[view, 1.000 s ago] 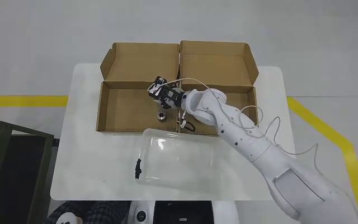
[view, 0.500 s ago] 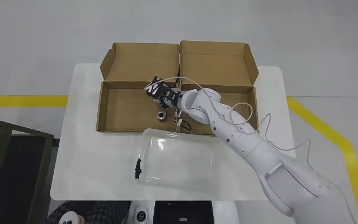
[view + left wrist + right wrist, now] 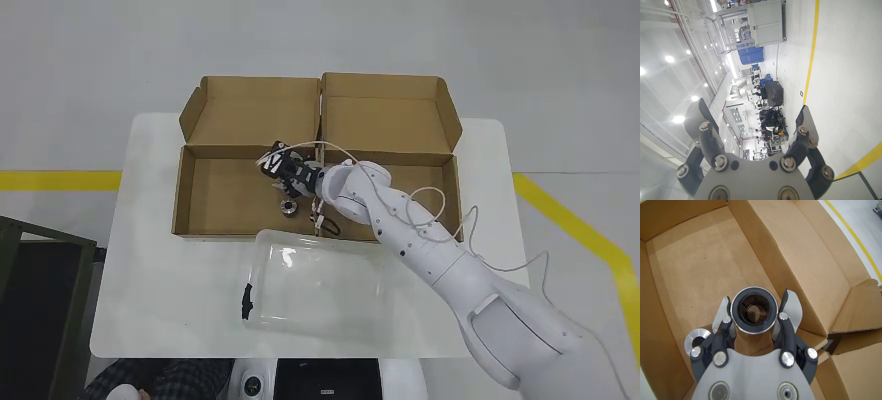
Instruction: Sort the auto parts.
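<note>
My right gripper [image 3: 285,166] hangs over the left cardboard box [image 3: 220,195], near the wall it shares with the right box. It is opening around a metal sleeve [image 3: 753,327] with a black rim, which stands upright between the fingers [image 3: 791,308] above the box floor [image 3: 696,266]. A silver ring-shaped part [image 3: 288,207] lies on that floor just beside the gripper [image 3: 757,297], seen close up as a silver ring [image 3: 690,340]. My left gripper [image 3: 753,106] is open with nothing in it, facing the room away from the table.
A black cable loop hangs from my right wrist over the right cardboard box's near left corner. A clear plastic bin [image 3: 320,285] stands in front of the boxes, with a black part [image 3: 246,300] at its left end. Both box lids stand open at the back.
The right gripper drifted slightly left over the left box, then back a little, now letting go of the sleeve. The silver ring on the floor has not moved.
</note>
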